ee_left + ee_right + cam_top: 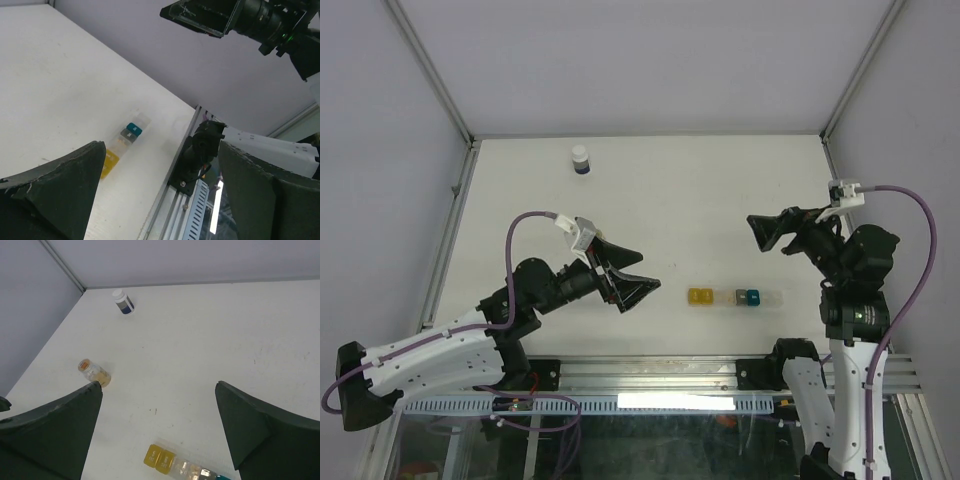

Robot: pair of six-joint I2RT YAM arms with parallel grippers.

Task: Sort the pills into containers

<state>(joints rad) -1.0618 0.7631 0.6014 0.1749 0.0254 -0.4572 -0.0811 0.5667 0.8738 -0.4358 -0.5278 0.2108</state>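
From my station I see both arms lifted off the worktop, neither carrying anything. The left gripper hangs over the middle of the worktop, left of centre, its fingers spread wide and pointing to the right with only air between them. The right gripper sits higher, over the right side, fingers also fully apart and aimed left, toward the other arm. The containers lie in a short straight row close to the near edge, right of centre and parallel to that edge. The yellow box is at the left end, the teal one is toward the right end, and clear ones sit between them and past the teal. The row lies between the two grippers and nearer to me than either; neither gripper touches it. In the left wrist view it runs away from the camera, yellow end nearest. A white bottle with a dark blue band stands upright near the far edge, left of centre, well apart from everything else. In the right wrist view there is also a small clear jar with an orange top and tan contents, toward the left side of the worktop. It looks tipped over, though at this size I can't be sure, and the overhead camera shows only a sliver of it behind the left gripper.
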